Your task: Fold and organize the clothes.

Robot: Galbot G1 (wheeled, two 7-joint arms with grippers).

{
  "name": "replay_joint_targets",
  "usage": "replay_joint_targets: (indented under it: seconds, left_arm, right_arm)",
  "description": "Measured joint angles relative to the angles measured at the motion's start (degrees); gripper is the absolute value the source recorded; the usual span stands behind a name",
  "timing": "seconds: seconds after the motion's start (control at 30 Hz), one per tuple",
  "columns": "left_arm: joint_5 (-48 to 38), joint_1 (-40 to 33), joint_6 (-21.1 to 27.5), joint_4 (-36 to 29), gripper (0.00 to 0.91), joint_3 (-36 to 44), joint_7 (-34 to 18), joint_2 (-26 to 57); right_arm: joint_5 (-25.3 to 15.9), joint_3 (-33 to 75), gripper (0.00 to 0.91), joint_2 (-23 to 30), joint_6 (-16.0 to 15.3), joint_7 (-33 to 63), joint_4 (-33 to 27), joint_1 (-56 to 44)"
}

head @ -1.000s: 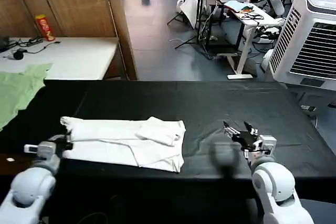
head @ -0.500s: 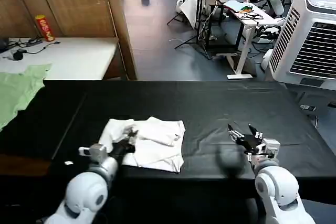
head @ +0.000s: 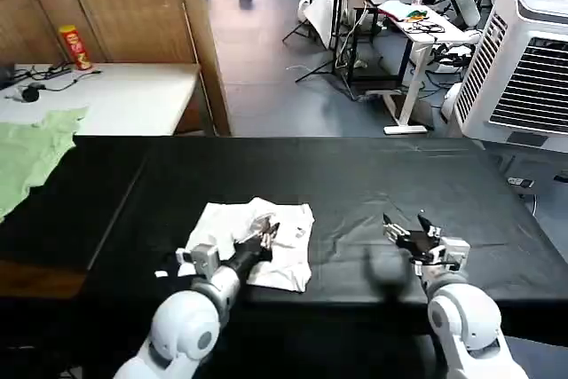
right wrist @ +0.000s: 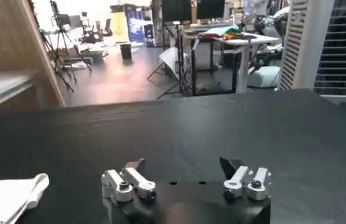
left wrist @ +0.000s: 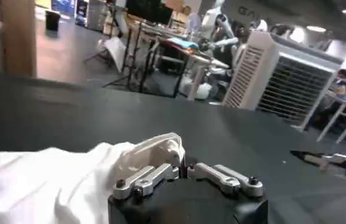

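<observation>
The white T-shirt [head: 232, 224] lies in a compact fold on the black table [head: 355, 175], slightly left of centre near the front edge. My left gripper [head: 264, 235] is over the shirt's right part, shut on a bunched fold of its fabric. In the left wrist view the left gripper [left wrist: 182, 165] pinches that white fold, and the rest of the T-shirt [left wrist: 51, 182] spreads beside it. My right gripper [head: 410, 232] hovers open over bare tabletop to the right of the shirt. In the right wrist view, the right gripper [right wrist: 182, 167] holds nothing, with the shirt's edge [right wrist: 8, 195] off to one side.
A light green garment [head: 31, 153] hangs over the far left corner. Behind it stands a white table [head: 115, 95] with a red can [head: 76, 46] and cables. A large white air cooler [head: 524, 68] stands at the back right.
My left gripper has swept to the right, carrying the shirt's left end over onto its right half, so the shirt is now much shorter. The right gripper has barely moved.
</observation>
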Motion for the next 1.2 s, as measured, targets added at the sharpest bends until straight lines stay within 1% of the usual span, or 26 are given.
replay_joint_targets:
  seconds: [0.2,0.23,0.27,0.5,0.7,0.77,0.83,0.93,1.03,1.2]
  left_arm:
    - [3.1,-1.1,-1.3,2.4,0.000,0.8,0.7,-2.6]
    - [3.4,-1.3,-1.5,2.8,0.371,0.8,0.9,-3.1]
    - [3.8,-1.3,-1.6,3.3,0.878,0.8,1.0,-3.5]
    - [5.2,-0.3,-2.1,5.6,0.878,2.4,2.2,-6.0]
    - [-2.0,-0.3,-2.2,5.2,0.878,3.5,1.7,-8.7]
    - [-1.6,-0.5,-2.9,4.4,0.878,3.2,2.2,-8.8]
    - [1.4,-0.1,-4.5,3.1,0.878,2.6,4.0,-8.1]
    - [5.9,0.7,-6.3,1.4,0.878,0.1,4.9,-4.8]
    - [9.7,1.9,-8.0,1.0,0.878,-3.2,5.3,-0.8]
    - [10.5,4.4,-8.7,1.0,0.878,-9.1,5.4,3.2]
  right_arm:
    - [-0.3,0.0,0.878,0.0,0.2,-0.2,0.0,-0.2]
    - [-0.5,0.0,0.878,0.1,0.3,-0.4,0.0,-0.3]
    - [-0.6,-0.1,0.878,0.2,0.4,-0.5,0.0,-0.3]
    - [-1.3,-1.2,0.878,0.2,1.4,-2.8,0.2,-0.3]
    - [-1.9,-3.5,0.878,-0.9,3.5,-6.8,0.0,0.5]
    - [-2.0,-4.4,0.878,-1.3,4.0,-8.1,-0.2,0.8]
    - [-2.4,-6.0,0.878,-2.1,4.7,-9.9,-0.6,1.4]
    - [-3.9,-9.2,0.878,-2.9,5.1,-12.3,-1.1,2.5]
    - [-6.2,-13.1,0.878,-2.9,5.1,-12.8,-2.3,4.3]
    - [-11.3,-20.0,0.878,-1.2,5.3,-13.2,-6.3,8.1]
